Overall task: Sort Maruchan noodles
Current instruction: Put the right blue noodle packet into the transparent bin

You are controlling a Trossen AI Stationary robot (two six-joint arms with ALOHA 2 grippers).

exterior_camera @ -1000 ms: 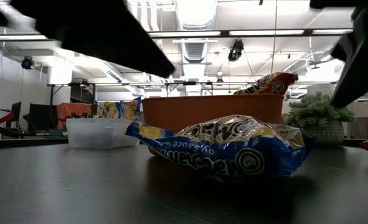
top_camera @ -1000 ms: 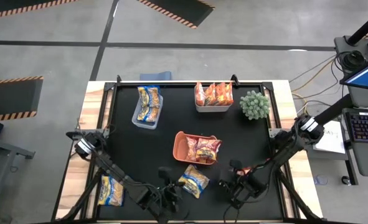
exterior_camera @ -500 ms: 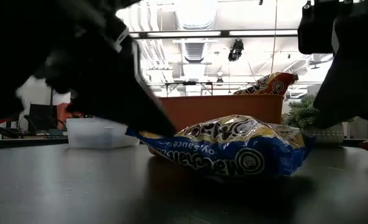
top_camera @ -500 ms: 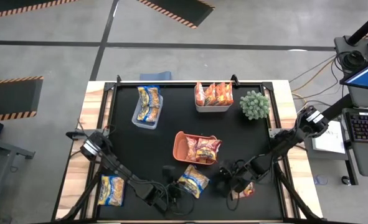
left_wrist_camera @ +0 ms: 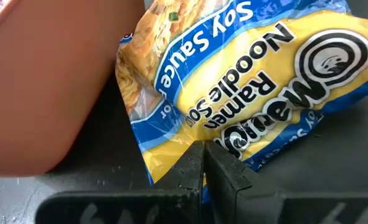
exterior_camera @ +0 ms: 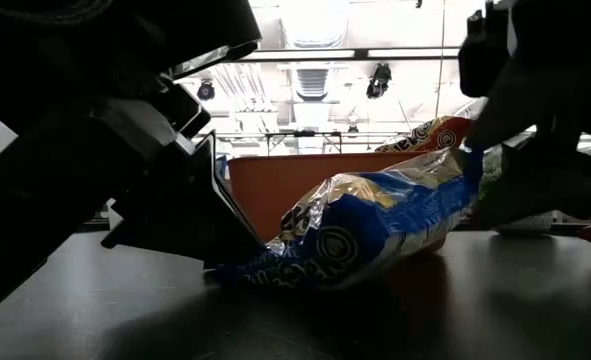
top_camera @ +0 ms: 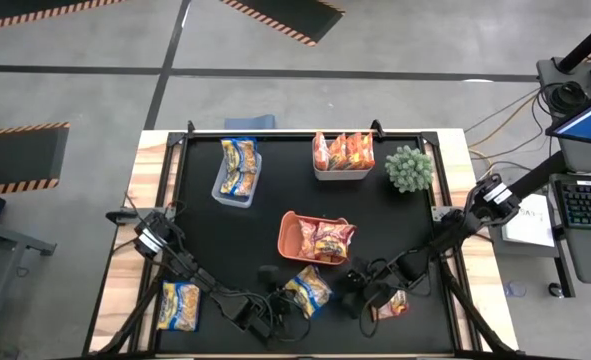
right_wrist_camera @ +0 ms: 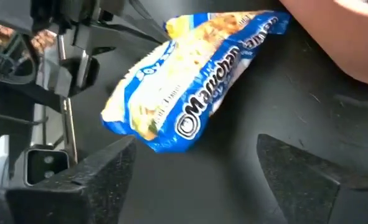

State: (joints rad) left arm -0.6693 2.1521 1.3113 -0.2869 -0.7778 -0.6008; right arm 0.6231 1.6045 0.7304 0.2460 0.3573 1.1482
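Observation:
One blue-and-yellow Maruchan noodle packet (top_camera: 311, 290) lies near the table's front edge, just before the orange bin (top_camera: 293, 238). In the low view this packet (exterior_camera: 365, 225) stands tilted, its left end on the table and its right end raised. My left gripper (top_camera: 278, 300) is shut at the low left end. My right gripper (top_camera: 353, 292) is open on the packet's right side. In the right wrist view the packet (right_wrist_camera: 190, 81) shows ahead of the spread fingers, and no touch shows there. My left gripper meets the packet's left edge (left_wrist_camera: 193, 146) with its shut fingertips (left_wrist_camera: 203, 163). It comes low over the table from the table's left. That end (exterior_camera: 243, 272) stays on the table and the packet slants up toward the right.
A red packet (top_camera: 393, 305) lies beside my right arm. The orange bin holds a red packet (top_camera: 330, 240). At the back stand a clear bin (top_camera: 237, 168) with blue packets, a white bin (top_camera: 343, 155) with orange ones, and a small plant (top_camera: 409, 168). Another blue packet (top_camera: 180, 305) lies at front left.
My left gripper has gone toward the table's right, up to the blue packet's left end. My right gripper has gone toward the table's left, close to the packet. The packet has tipped: its right end has risen while its left end stays on the table.

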